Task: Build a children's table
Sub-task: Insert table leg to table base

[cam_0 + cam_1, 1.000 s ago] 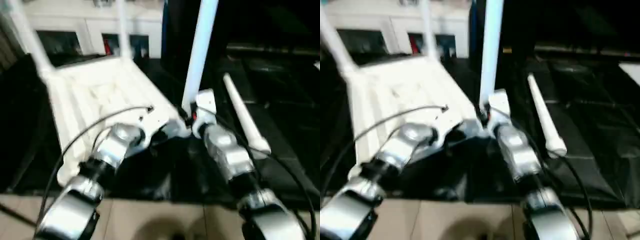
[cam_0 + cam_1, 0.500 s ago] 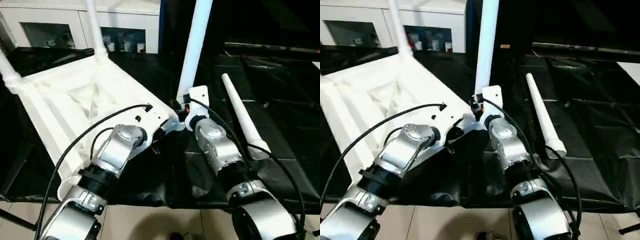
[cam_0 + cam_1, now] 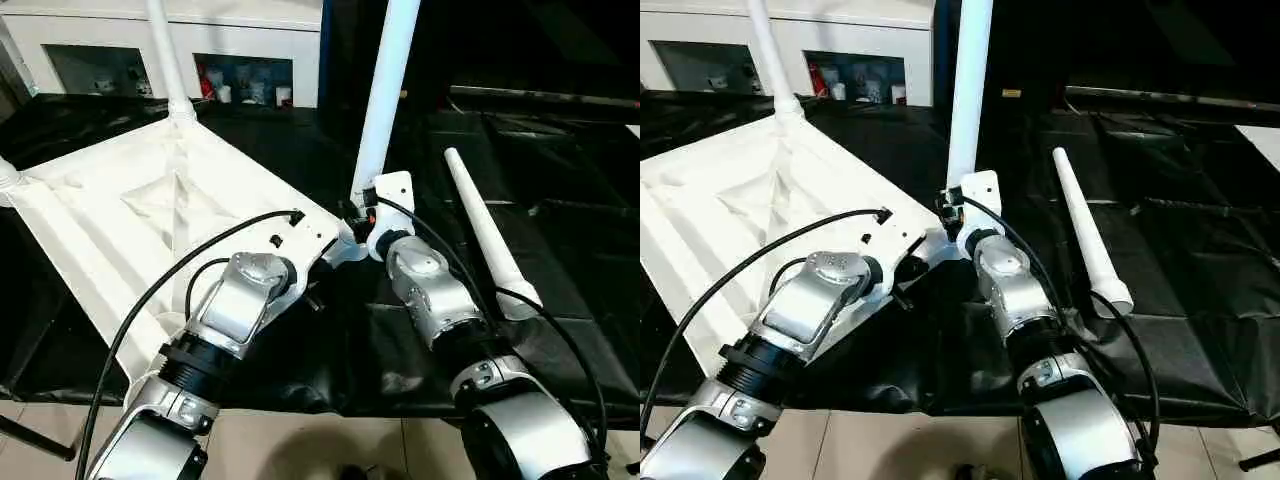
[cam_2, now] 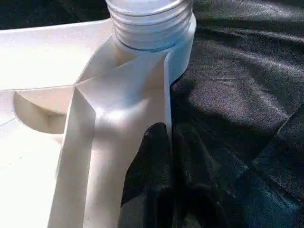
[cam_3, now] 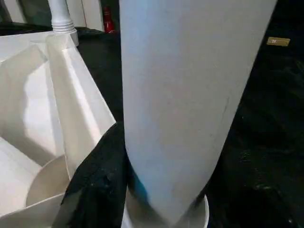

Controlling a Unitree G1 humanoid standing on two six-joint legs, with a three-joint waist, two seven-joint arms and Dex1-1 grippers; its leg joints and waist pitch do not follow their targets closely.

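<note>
Black sheet (image 3: 560,200) under tabletop (image 3: 130,220); right hand (image 3: 362,212) grips leg (image 3: 385,90)

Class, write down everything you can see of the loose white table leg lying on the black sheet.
The loose leg is a long, smooth, white plastic tube, tapered: its narrow rounded tip points away from the robot, and its wide end, with a flared collar, lies nearer, beside the right forearm. It lies flat on the black sheet, unattached, apart from the upturned table top, to the right of the upright leg at the top's near corner. No claw touches it.
</note>
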